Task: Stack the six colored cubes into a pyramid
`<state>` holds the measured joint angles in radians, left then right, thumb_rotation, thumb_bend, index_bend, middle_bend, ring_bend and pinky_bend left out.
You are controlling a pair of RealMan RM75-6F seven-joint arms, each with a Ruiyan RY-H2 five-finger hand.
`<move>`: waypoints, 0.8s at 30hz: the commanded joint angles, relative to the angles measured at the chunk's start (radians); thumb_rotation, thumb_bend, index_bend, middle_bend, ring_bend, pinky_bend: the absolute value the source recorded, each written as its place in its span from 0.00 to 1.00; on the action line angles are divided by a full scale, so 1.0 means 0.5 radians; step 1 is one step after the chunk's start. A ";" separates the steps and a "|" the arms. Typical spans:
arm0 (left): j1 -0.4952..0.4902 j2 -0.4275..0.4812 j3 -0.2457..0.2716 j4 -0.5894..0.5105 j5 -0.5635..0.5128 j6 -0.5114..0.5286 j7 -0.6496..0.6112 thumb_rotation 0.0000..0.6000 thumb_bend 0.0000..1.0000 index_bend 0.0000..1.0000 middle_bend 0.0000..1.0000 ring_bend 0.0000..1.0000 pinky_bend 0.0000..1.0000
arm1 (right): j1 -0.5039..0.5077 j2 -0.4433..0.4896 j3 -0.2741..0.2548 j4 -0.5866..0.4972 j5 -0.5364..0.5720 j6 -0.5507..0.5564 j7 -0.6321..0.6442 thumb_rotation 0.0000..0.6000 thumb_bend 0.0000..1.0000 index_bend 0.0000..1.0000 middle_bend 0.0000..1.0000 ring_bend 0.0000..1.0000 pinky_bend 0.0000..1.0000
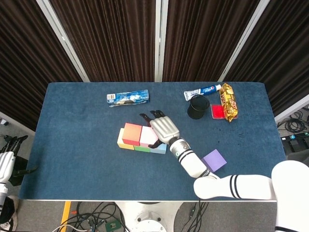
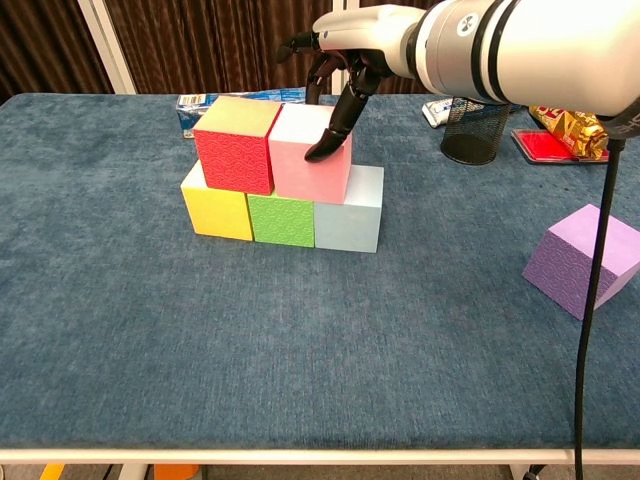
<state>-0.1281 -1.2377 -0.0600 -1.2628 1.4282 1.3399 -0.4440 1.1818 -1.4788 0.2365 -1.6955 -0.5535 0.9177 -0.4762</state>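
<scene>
The left hand (image 1: 6, 162) is cut off by the head view's left edge; its fingers' pose is unclear.

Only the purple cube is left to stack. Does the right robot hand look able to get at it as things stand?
Probably yes, once it lets go of the pink cube. The purple cube sits alone on bare table, nothing beside or over it. The right robot hand still has the pink cube between its thumb and fingers.

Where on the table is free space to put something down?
Free: the table's front strip before the cube stack, and its left side. Crowded: the back right corner around the black cup, toothpaste and snack bag.
</scene>
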 commanded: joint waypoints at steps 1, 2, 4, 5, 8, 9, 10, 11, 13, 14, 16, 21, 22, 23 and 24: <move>0.000 -0.001 -0.001 0.002 0.000 0.000 -0.001 1.00 0.00 0.11 0.11 0.00 0.14 | 0.003 -0.003 0.002 0.005 0.003 -0.003 -0.001 1.00 0.10 0.00 0.53 0.01 0.00; 0.000 -0.001 -0.001 0.002 -0.001 0.001 -0.003 1.00 0.00 0.11 0.11 0.00 0.14 | 0.005 -0.005 0.004 0.009 0.007 -0.007 -0.001 1.00 0.10 0.00 0.52 0.01 0.00; 0.002 -0.001 -0.001 0.003 -0.001 0.002 -0.006 1.00 0.00 0.11 0.11 0.00 0.14 | 0.008 -0.007 0.005 0.012 0.014 -0.016 -0.001 1.00 0.10 0.00 0.51 0.01 0.00; 0.002 -0.001 0.000 0.004 -0.001 0.003 -0.007 1.00 0.00 0.11 0.11 0.00 0.14 | 0.010 -0.008 0.005 0.014 0.018 -0.019 -0.002 1.00 0.10 0.00 0.50 0.01 0.00; 0.002 0.000 0.001 0.004 0.002 0.003 -0.007 1.00 0.00 0.11 0.11 0.00 0.14 | 0.012 -0.011 0.005 0.016 0.022 -0.019 -0.004 1.00 0.10 0.00 0.41 0.01 0.00; 0.001 0.000 0.001 0.005 0.002 0.002 -0.007 1.00 0.00 0.11 0.11 0.00 0.14 | 0.012 -0.009 0.004 0.014 0.022 -0.022 -0.002 1.00 0.09 0.00 0.38 0.01 0.00; 0.001 0.000 0.002 0.006 0.002 0.000 -0.007 1.00 0.00 0.11 0.11 0.00 0.14 | 0.012 -0.007 0.003 0.013 0.023 -0.026 -0.003 1.00 0.09 0.00 0.35 0.01 0.00; 0.000 0.000 0.002 0.007 0.001 -0.003 -0.008 1.00 0.00 0.11 0.11 0.00 0.14 | 0.014 -0.004 0.002 0.012 0.026 -0.031 -0.004 1.00 0.08 0.00 0.31 0.01 0.00; -0.001 0.000 0.001 0.008 0.000 -0.006 -0.010 1.00 0.00 0.11 0.11 0.00 0.14 | 0.017 0.002 0.003 0.012 0.039 -0.045 -0.001 1.00 0.06 0.00 0.25 0.00 0.00; -0.001 0.000 0.001 0.008 -0.001 -0.006 -0.011 1.00 0.00 0.11 0.11 0.00 0.14 | 0.018 0.003 0.005 0.013 0.040 -0.047 0.001 1.00 0.05 0.00 0.23 0.00 0.00; -0.001 0.000 0.001 0.008 0.000 -0.004 -0.012 1.00 0.00 0.11 0.11 0.00 0.14 | 0.019 0.005 0.007 0.014 0.041 -0.057 0.008 1.00 0.03 0.00 0.20 0.00 0.00; -0.001 0.000 0.001 0.010 -0.001 -0.006 -0.013 1.00 0.00 0.11 0.11 0.00 0.14 | 0.020 0.021 0.007 0.007 0.040 -0.082 0.025 1.00 0.00 0.00 0.14 0.00 0.00; -0.001 0.001 0.000 0.009 -0.001 -0.004 -0.014 1.00 0.00 0.11 0.11 0.00 0.14 | 0.020 0.025 0.007 0.003 0.039 -0.088 0.029 1.00 0.00 0.00 0.13 0.00 0.00; -0.001 0.001 0.000 0.008 -0.001 -0.003 -0.014 1.00 0.00 0.11 0.11 0.00 0.14 | 0.019 0.030 0.007 -0.002 0.038 -0.093 0.034 1.00 0.00 0.00 0.12 0.00 0.00; 0.000 0.003 0.000 0.005 0.000 -0.001 -0.015 1.00 0.00 0.11 0.11 0.00 0.14 | 0.018 0.038 0.005 -0.011 0.036 -0.098 0.037 1.00 0.00 0.00 0.11 0.00 0.00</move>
<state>-0.1280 -1.2360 -0.0600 -1.2605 1.4283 1.3396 -0.4511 1.1911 -1.4623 0.2395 -1.6983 -0.5346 0.8707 -0.4589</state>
